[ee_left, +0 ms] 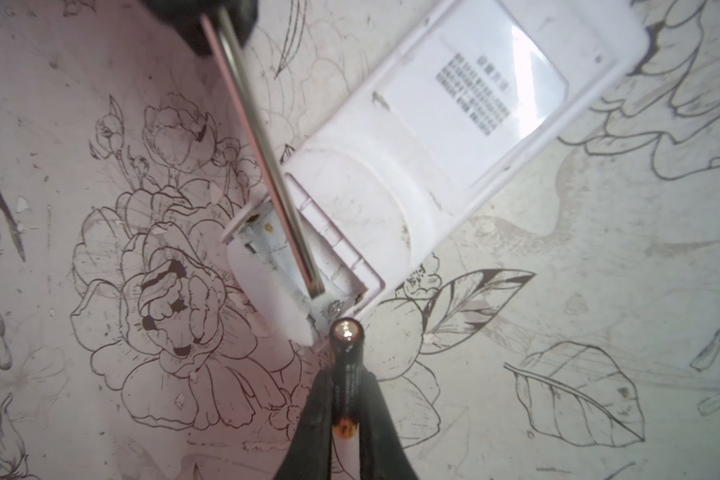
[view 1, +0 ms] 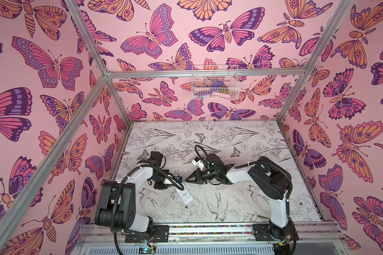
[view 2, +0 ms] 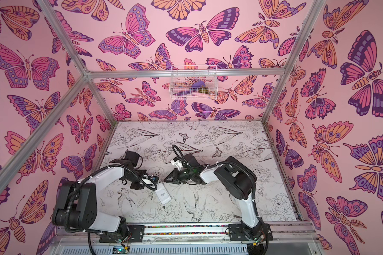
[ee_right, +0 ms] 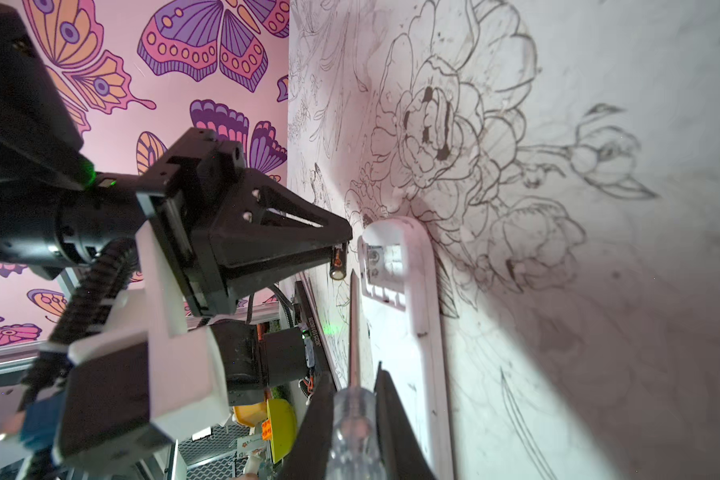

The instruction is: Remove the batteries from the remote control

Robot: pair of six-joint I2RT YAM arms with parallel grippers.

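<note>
The white remote control (ee_left: 433, 145) lies back-up on the flower-print table, and its battery compartment (ee_left: 300, 257) is uncovered at the end farthest from me. My left gripper (ee_left: 346, 386) is shut on a black battery with a gold end (ee_left: 346, 361), held just off that open end. The same battery (ee_right: 337, 266) shows at the left gripper's tips in the right wrist view. My right gripper (ee_right: 354, 419) is shut on a clear-handled screwdriver (ee_right: 352, 432). Its metal shaft (ee_left: 267, 166) ends just off the compartment. In both top views the remote (view 1: 185, 195) (view 2: 163, 194) lies between the arms, with the right gripper (view 1: 188, 180) at its far end.
A white wire basket (view 1: 215, 86) hangs on the butterfly back wall. The arms' base rail (view 1: 208, 230) runs along the table's front edge. Pink walls close in the table on the left, right and back.
</note>
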